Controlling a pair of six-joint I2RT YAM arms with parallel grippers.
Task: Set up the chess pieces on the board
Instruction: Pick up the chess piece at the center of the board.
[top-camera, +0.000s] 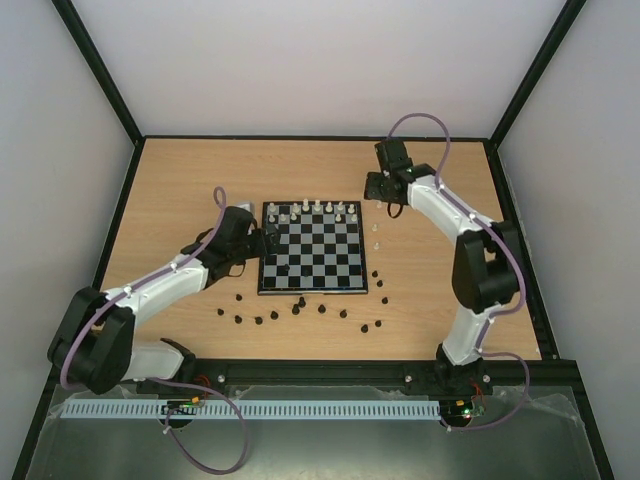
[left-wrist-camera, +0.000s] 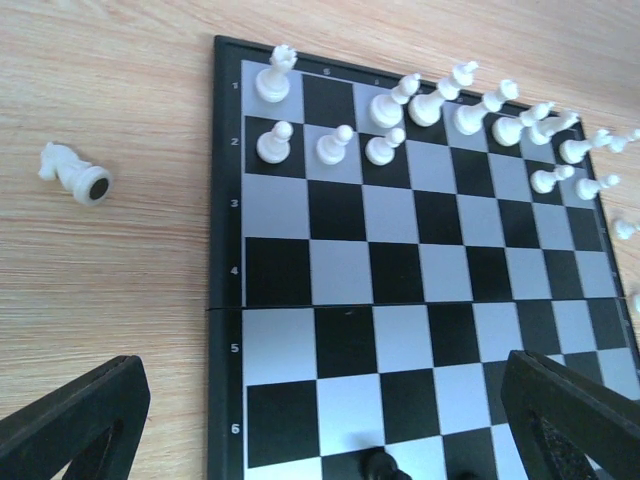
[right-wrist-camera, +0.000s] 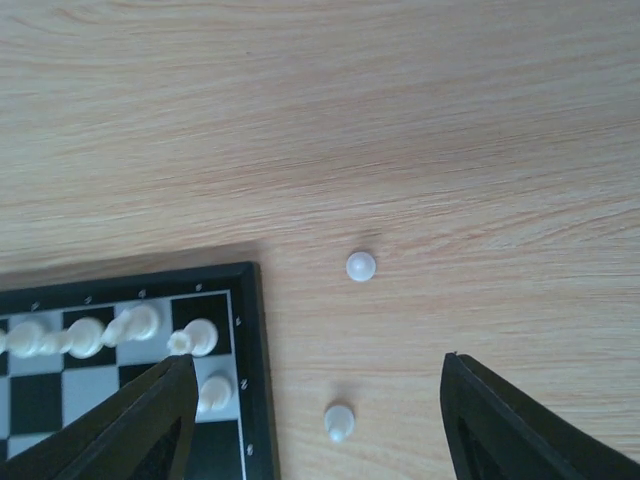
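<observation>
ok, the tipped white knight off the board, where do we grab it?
Mid-body, from straight above, pinching across its long axis. The knight lies on its side on the table, dark base end nearer the board, so both flanks are exposed.

Wooden table (top-camera: 180, 190); white walls (top-camera: 300, 60); black corner posts (top-camera: 100, 70); slotted rail (top-camera: 300, 409)

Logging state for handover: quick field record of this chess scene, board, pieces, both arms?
board: centre of table, flat
white pieces: standing on two far rows, gaps remain
white knight: lying on table, left of board
white pawns: three on table, right of board
black pieces: mostly scattered on table by near and right edges
left fingers: open, empty, over board's left side
right fingers: open, empty, over the loose pawns
</observation>
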